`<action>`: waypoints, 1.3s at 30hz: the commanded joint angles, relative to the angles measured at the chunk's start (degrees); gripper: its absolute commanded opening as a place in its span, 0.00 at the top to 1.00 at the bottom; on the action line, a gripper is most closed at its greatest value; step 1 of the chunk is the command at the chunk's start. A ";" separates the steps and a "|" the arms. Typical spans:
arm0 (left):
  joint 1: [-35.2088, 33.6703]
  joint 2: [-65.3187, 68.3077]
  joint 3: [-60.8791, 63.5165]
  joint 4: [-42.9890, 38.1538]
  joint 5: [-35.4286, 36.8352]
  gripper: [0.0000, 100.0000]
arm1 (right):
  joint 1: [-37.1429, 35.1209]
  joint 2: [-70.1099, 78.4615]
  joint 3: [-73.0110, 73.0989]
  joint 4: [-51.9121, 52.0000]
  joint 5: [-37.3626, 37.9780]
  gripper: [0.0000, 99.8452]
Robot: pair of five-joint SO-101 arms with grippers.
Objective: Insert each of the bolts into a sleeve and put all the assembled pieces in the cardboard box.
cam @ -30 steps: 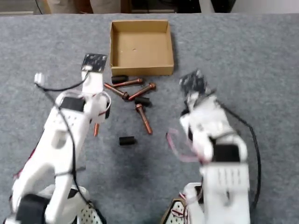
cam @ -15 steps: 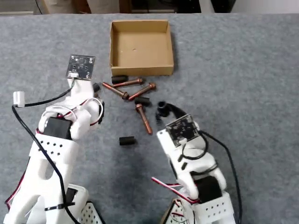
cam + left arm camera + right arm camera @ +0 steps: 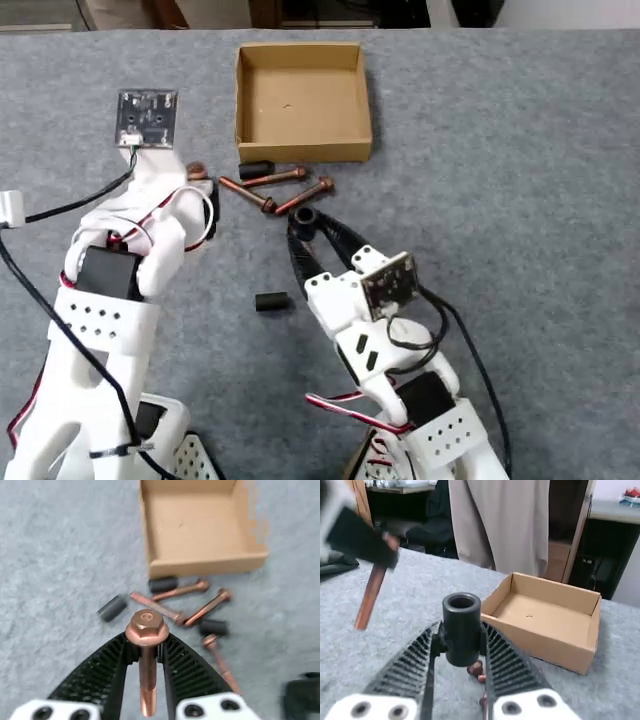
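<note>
The left gripper (image 3: 145, 639) is clenched on a copper bolt (image 3: 147, 671), pinched just under its hex head. In the right wrist view the shaft hangs down at a tilt, clear of the grey table (image 3: 520, 150); the gripper is above the left edge of the scattered parts. The right gripper (image 3: 461, 636) grasps a black sleeve (image 3: 462, 627) upright between its ribbed fingers (image 3: 507, 667), with the open bore facing up. It is at the near side of the pile, to the right of the held bolt and apart from it. The cardboard box (image 3: 300, 150) stands open at the far middle of the table. Just in front of its near wall lies a second sleeve (image 3: 256, 169), close against the cardboard, with loose bolts (image 3: 305, 196) fanned out beside it. A third sleeve (image 3: 271, 301) lies alone nearer the arm bases, between the two arms, and a fourth sleeve (image 3: 112, 608) lies left of the pile
</note>
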 commanded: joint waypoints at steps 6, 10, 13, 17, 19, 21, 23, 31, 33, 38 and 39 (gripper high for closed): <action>6.42 -1.71 -7.12 -12.84 2.02 0.98 | -0.40 4.18 -0.04 -6.51 -4.13 1.00; 8.44 -1.89 -6.77 -12.84 2.02 0.98 | -0.13 4.79 -0.04 -6.59 -4.31 1.00; 10.55 -4.00 -6.77 -10.29 2.02 0.98 | -0.13 4.88 -0.04 -6.59 -4.13 1.00; 13.71 -9.63 -3.60 -11.08 2.02 0.98 | -0.13 5.23 -0.04 -6.33 -2.37 1.00; 14.68 -11.65 -1.14 -13.54 2.02 0.98 | -0.22 5.23 -0.04 -6.42 -2.37 1.00; 14.95 -13.23 1.32 -16.26 2.02 0.98 | -0.31 5.23 -0.04 -6.15 -2.46 1.00; 15.30 -14.64 2.90 -18.73 2.11 0.98 | -0.22 5.23 -0.04 -5.80 -2.64 1.00; 18.90 -12.53 7.30 -24.62 -3.08 0.98 | -0.31 5.14 -0.04 -4.04 -2.64 1.00; 20.04 -12.53 7.38 -25.23 -3.43 0.98 | -0.31 5.23 -0.04 -4.04 -2.64 1.00; 21.45 -12.00 9.05 -25.49 -3.34 0.98 | -0.40 5.23 -0.04 -3.96 -2.64 1.00; 21.54 -12.00 9.14 -25.49 -3.34 0.98 | -0.48 5.23 -0.04 -3.96 -2.64 1.00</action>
